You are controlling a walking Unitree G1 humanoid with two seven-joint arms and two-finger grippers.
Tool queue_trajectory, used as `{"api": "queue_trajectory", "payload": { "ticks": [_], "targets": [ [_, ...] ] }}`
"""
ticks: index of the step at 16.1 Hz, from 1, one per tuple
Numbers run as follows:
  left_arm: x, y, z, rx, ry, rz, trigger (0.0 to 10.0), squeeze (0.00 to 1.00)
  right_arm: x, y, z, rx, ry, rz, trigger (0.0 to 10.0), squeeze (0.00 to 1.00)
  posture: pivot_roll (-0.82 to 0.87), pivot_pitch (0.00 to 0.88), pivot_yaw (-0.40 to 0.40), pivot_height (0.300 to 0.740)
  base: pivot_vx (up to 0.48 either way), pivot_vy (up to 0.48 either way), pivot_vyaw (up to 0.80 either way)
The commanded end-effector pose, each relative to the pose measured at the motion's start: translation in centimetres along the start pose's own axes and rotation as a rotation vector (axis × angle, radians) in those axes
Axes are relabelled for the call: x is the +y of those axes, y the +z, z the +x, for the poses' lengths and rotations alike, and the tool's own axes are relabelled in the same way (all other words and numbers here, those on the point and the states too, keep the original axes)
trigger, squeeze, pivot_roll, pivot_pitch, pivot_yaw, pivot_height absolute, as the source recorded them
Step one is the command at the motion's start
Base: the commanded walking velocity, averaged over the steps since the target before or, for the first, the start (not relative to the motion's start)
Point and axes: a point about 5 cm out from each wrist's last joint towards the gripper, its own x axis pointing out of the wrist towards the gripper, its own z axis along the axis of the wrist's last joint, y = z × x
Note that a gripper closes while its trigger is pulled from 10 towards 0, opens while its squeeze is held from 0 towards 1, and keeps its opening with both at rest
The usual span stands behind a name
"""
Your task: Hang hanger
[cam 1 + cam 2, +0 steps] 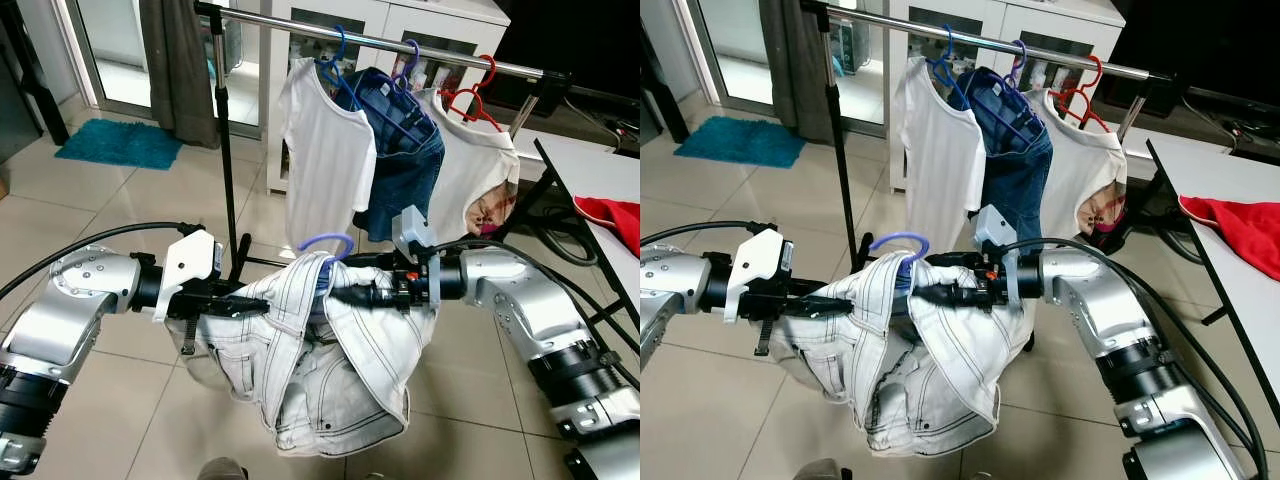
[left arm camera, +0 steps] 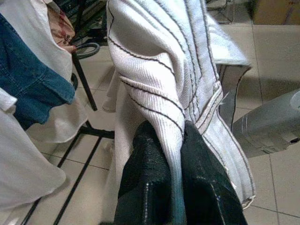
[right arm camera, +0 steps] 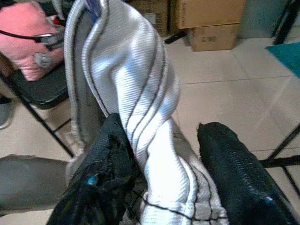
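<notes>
The white denim garment (image 1: 320, 350) with dark contrast stitching hangs on a purple hanger (image 1: 327, 243), held in the air between both arms in front of the clothes rail (image 1: 400, 40). The left gripper (image 2: 176, 187) has its jaws closed on a fold of the garment. The right gripper (image 3: 164, 173) has its jaws apart around another fold, one finger (image 3: 105, 154) touching the fabric. The hanger's hook rises just above the garment, below the rail. On the rail hang a white T-shirt (image 1: 325, 150), blue jeans (image 1: 405, 160) and another white shirt (image 1: 470, 170); bare rail lies towards the robot's left. A counter (image 1: 600, 190) stands at right, carrying a red cloth (image 1: 612, 217)
</notes>
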Motion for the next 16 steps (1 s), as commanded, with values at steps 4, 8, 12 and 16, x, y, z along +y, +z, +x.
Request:
{"api": "queue_trajectory", "payload": {
  "ticks": [4, 8, 12, 16],
  "targets": [
    [0.8, 3.5, -0.4, -0.102, 0.034, 0.149, 0.0, 0.0, -0.4, -0.6, 0.1, 0.046, -0.024, 0.005, 0.0, 0.0, 0.03, 0.0, -0.134, 0.74, 0.0, 0.0, 0.0],
    [1.3, 3.6, -0.7, -0.105, 0.081, 0.147, 0.0, 0.0, -0.5, -0.1, 0.6, 0.017, -0.046, -0.013, 0.0, 0.0, 0.03, 0.0, -0.132, 0.74, 0.0, 0.0, 0.0],
    [2.1, 3.5, -1.1, -0.122, 0.13, 0.139, 0.0, 0.0, 0.3, -0.2, 0.0, -0.01, 0.028, -0.012, 0.0, 0.0, 0.02, 0.0, -0.12, 0.74, 0.0, 0.0, 0.0],
    [2.9, 3.3, -1.7, -0.152, 0.189, 0.143, 10.0, 0.0, 0.4, 0.0, -0.5, -0.027, 0.037, -0.012, 0.0, 0.0, 0.02, 0.0, -0.117, 0.74, 0.0, 0.0, 0.0]
  ]
}}
